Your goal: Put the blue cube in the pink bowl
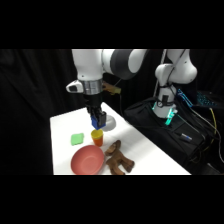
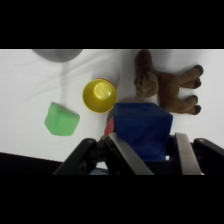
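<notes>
Pincer (image 2: 145, 150) clenched on blue cube (image 2: 142, 129), cube between the fingers, lifted off the bench (image 1: 62, 125), high above the pink bowl's edge, pink bowl (image 1: 87, 161) near front edge, green block (image 1: 76, 139) beside cup, brown plush toy (image 1: 119, 159) beside bowl

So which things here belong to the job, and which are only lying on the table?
Part of the job:
- blue cube, held in the gripper
- pink bowl

Just lying about:
- green block
- orange-yellow cup
- brown plush toy
- grey bowl
</notes>
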Controlling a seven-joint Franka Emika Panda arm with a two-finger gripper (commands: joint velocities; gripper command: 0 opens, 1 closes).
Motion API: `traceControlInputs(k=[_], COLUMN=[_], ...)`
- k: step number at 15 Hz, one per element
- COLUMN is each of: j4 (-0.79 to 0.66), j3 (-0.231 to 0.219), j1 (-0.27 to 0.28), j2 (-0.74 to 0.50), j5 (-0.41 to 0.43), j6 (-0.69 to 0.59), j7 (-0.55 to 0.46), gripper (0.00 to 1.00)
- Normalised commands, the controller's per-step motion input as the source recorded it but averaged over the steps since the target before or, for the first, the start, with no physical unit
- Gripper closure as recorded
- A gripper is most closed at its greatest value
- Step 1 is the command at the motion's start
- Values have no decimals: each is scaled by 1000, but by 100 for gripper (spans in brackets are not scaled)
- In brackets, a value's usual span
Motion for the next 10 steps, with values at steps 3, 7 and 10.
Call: traceControlInputs(k=[3,7,10], j4=[463,428,353], j3=[73,79,76], j1=[-53,-42,-33], j2=[257,243,207], j5=[80,75,76], j6=[-190,-181,-162], j7=[-191,-177,-173], gripper=[72,72,72])
